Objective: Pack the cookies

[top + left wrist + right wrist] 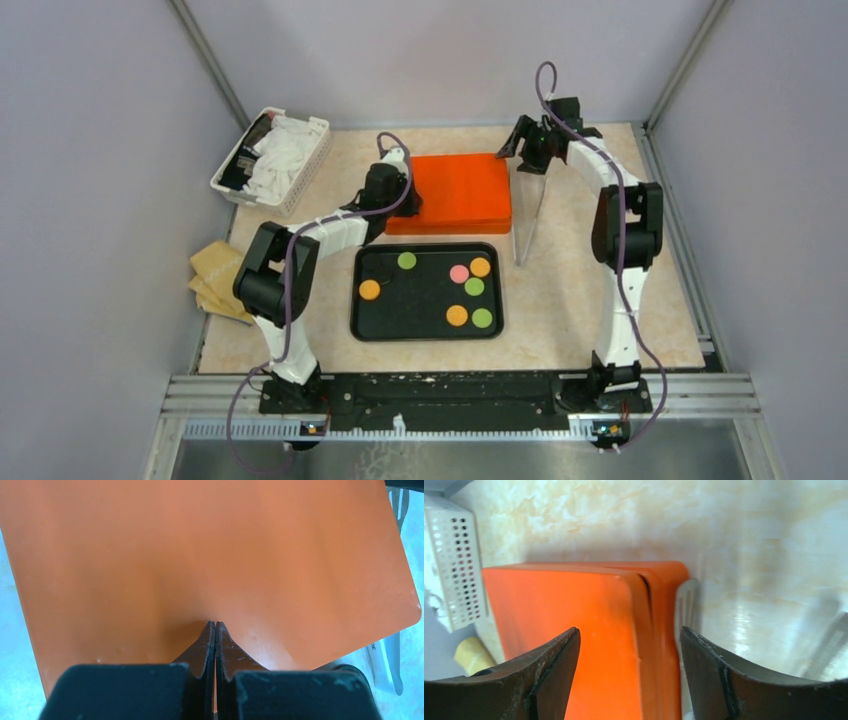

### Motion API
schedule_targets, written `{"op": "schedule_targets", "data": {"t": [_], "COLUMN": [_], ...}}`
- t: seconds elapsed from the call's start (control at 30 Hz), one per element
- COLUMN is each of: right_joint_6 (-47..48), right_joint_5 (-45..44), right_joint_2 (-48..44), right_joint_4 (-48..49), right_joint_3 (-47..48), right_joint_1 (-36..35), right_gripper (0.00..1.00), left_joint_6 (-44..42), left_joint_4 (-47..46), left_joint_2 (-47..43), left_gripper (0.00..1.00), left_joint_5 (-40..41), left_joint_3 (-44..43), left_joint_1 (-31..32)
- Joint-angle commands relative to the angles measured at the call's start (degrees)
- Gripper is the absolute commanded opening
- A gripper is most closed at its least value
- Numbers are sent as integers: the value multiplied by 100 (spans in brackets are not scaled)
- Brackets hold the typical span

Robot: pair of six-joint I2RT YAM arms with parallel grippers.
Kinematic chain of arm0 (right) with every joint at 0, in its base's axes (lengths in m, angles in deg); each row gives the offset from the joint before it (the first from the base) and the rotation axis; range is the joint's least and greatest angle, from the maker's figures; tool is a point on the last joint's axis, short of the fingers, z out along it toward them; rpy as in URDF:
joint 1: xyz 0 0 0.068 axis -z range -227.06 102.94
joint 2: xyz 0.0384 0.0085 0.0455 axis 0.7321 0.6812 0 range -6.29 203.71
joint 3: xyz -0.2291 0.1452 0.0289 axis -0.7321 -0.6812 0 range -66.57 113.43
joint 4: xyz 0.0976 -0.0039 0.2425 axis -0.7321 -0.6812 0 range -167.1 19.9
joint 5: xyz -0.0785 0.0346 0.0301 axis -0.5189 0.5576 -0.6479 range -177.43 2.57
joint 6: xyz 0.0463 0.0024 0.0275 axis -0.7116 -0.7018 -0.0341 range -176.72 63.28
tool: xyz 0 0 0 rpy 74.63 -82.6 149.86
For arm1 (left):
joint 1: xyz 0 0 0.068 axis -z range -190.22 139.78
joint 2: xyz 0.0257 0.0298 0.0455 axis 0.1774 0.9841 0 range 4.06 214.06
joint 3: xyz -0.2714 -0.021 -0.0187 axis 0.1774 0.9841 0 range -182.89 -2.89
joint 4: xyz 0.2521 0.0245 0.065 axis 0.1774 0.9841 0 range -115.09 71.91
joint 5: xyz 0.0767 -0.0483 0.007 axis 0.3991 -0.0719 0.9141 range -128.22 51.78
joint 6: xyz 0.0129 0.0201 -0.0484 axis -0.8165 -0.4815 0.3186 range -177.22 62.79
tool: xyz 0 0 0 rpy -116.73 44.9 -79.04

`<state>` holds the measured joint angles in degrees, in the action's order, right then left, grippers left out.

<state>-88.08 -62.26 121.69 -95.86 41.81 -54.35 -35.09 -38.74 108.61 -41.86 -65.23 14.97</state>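
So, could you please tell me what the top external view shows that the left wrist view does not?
Only the top external view shows the cookies on the black tray, the white basket at the far left, and the right gripper near the table's far edge. Only the left wrist view shows the left gripper close up, its fingers shut together. Both views show the orange box.

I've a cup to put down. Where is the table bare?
Bare: right of the tray, out to the table edge, and a thin strip before the tray. Crowded: the back, with box, basket and clear tongs.
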Motion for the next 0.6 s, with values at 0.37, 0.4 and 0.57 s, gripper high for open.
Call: {"op": "schedule_targets", "data": {"t": [0.37,0.4,0.57], "right_joint_6": [420,407,396], "right_joint_5": [-1302,-1292,-1368], "right_joint_2": [-827,-801,-651], "right_joint_4": [-198,-190,-239], "right_joint_3": [-852,-940,-1241], "right_joint_1": [105,105,104], "right_gripper": [17,13,8], "left_joint_6": [19,19,4], "left_joint_4": [313,321,354], "left_joint_2": [349,342,260], "left_gripper": [0,0,0], "left_joint_5": [-170,-162,-149], "left_joint_3": [-63,-67,-82], "left_joint_1": [63,61,81]}}
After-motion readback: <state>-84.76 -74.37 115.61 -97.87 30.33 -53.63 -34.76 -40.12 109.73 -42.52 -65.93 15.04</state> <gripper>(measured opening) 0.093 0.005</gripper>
